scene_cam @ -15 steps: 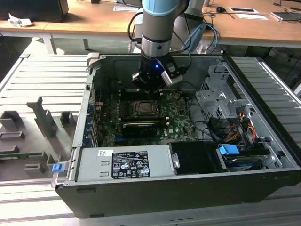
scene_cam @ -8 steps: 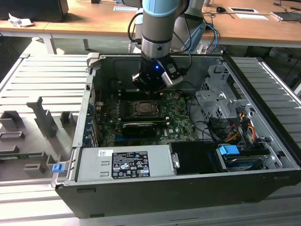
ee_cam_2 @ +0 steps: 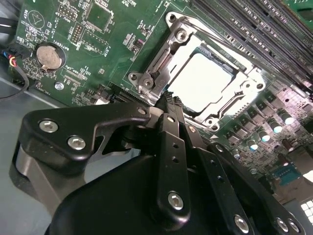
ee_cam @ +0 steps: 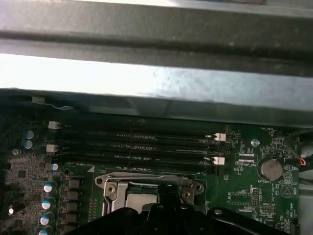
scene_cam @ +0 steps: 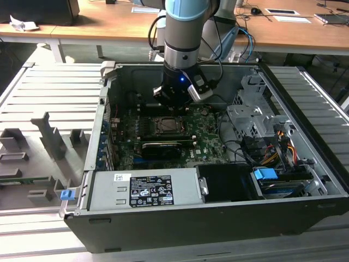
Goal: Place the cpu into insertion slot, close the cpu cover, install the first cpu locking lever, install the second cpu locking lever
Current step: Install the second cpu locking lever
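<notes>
The cpu (ee_cam_2: 203,83) lies flat in the insertion slot (scene_cam: 166,126) on the green board, its pale metal face showing. The cpu cover (ee_cam_2: 146,81), a shiny metal frame, lies down around it, with the chip showing through its cut-out. A thin metal lever (ee_cam_2: 230,46) runs along the cover's side by the memory slots. My gripper (ee_cam_2: 168,99) is shut with nothing between its fingers, its tip at the cover's edge near a corner screw. In the first wrist view the gripper (ee_cam: 168,190) sits over the socket frame (ee_cam: 110,188). The exterior view has the gripper (scene_cam: 172,106) just behind the socket.
Black memory slots (ee_cam: 137,147) run beside the socket, towards the case wall (ee_cam: 156,78). A coin battery (ee_cam_2: 49,56) and capacitors (ee_cam_2: 266,134) stand on the board. A long black card (scene_cam: 161,147), the power supply (scene_cam: 144,188) and a drive cage (scene_cam: 256,123) with cables fill the case.
</notes>
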Robot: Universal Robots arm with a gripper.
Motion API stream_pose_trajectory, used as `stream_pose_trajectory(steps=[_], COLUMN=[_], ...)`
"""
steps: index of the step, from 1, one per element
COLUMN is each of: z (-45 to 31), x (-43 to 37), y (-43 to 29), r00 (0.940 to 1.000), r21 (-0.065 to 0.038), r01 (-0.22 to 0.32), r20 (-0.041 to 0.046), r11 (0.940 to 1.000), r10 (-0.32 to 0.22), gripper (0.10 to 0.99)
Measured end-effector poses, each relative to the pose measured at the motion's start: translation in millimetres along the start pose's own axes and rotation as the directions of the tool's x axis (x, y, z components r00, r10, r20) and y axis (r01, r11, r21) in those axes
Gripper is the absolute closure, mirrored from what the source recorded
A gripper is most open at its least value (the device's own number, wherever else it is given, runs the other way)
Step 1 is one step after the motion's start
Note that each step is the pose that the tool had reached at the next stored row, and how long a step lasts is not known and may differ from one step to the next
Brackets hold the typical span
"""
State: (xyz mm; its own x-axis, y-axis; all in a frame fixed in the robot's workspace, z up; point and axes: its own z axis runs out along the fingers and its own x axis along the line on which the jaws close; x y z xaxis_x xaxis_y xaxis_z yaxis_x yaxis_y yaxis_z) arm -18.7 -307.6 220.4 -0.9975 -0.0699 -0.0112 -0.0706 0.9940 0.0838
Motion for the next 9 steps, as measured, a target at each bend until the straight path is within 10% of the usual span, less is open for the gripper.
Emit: stream_pose_trajectory(steps=[9], z=[-7.8], x=[-0.1], y=[0.3], r00=[1.0000], r21=[0.000], r01=[0.000], r20=[-0.0001], r11=[1.0000], r10=[0.000], gripper=[0.980])
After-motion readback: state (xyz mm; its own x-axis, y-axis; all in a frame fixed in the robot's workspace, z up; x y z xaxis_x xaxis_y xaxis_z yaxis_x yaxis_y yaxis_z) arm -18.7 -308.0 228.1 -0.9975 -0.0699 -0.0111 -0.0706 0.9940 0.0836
